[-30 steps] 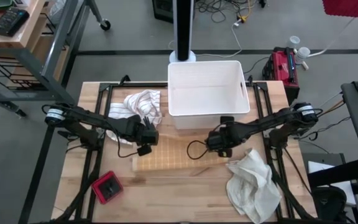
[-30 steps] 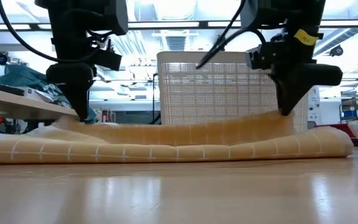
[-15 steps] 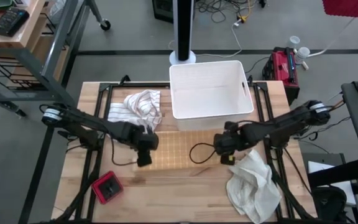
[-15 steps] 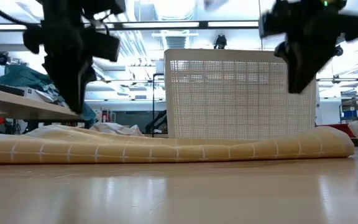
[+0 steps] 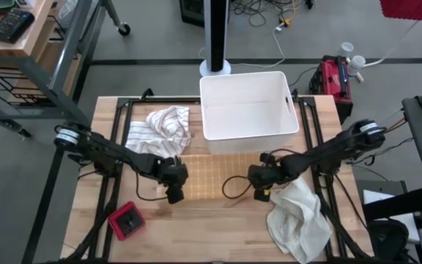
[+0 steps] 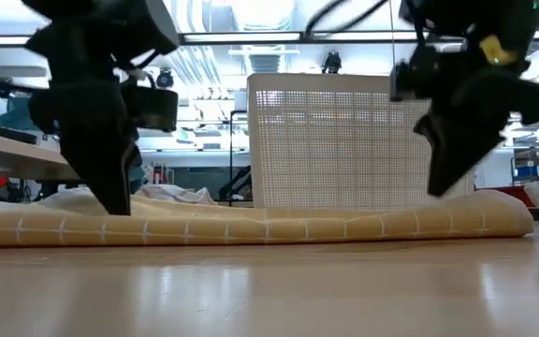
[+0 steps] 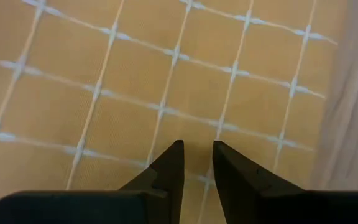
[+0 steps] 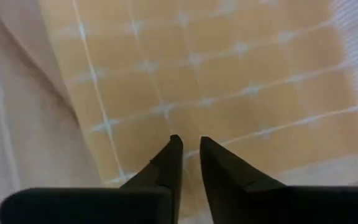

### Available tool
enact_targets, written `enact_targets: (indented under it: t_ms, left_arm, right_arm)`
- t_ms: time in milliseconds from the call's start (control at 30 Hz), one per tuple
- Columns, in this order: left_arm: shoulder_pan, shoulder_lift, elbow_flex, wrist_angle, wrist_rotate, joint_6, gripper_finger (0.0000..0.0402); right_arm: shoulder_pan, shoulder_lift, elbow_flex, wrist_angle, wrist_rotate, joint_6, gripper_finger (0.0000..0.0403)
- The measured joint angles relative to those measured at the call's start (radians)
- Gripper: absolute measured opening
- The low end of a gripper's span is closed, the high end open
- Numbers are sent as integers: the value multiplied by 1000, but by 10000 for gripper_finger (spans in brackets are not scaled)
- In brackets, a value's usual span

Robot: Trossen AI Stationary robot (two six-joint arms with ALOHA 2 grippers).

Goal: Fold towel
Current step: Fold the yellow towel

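Your yellow checked towel [image 5: 215, 176] is lying flat near the middle of the desk [image 5: 218, 238], just in front of the white basket [image 5: 247, 110] that is sitting at the desk's back edge. From the low view the towel [image 6: 251, 225] is showing as a long, low, folded band with rounded ends. Your left gripper [image 5: 174, 192] is hovering at the towel's left front corner, and its wrist view is showing the two dark fingers [image 7: 166, 171] standing only narrowly apart, with nothing between them, pointing down at the grid cloth [image 7: 135, 81] beside bare wood. Your right gripper [image 5: 261, 192] is hanging at the towel's right front corner; its fingers [image 8: 166, 162] are likewise just a slit apart and gripping nothing, with the towel's edge [image 8: 197, 93] running right below them. In the low view the left gripper [image 6: 110, 192] is reaching down to the top of the towel, though you cannot tell whether it is touching, while the right gripper [image 6: 447, 183] is hanging clear above it. A striped cloth [image 5: 163, 125] is lying bunched toward the back left of the desk, a crumpled white cloth [image 5: 299, 216] is lying at the front right corner, and a small red device [image 5: 126, 220] is sitting near the front left corner.
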Motion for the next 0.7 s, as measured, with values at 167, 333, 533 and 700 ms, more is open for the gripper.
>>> enact_targets:
  t_ms: [167,333,533,700]
  left_arm:
    - [-1,24,-46,129,80,-18,75]
    - [-25,28,-59,131,238,-29,75]
    - [-47,8,-59,72,196,-37,75]
    - [-48,-19,-60,-69,164,-89,75]
  right_arm:
    - [5,94,10,-5,-206,2,11]
    - [27,148,38,7,-361,7,3]
    - [32,112,104,-73,-358,-51,2]
    - [31,30,200,-295,-208,-65,1]
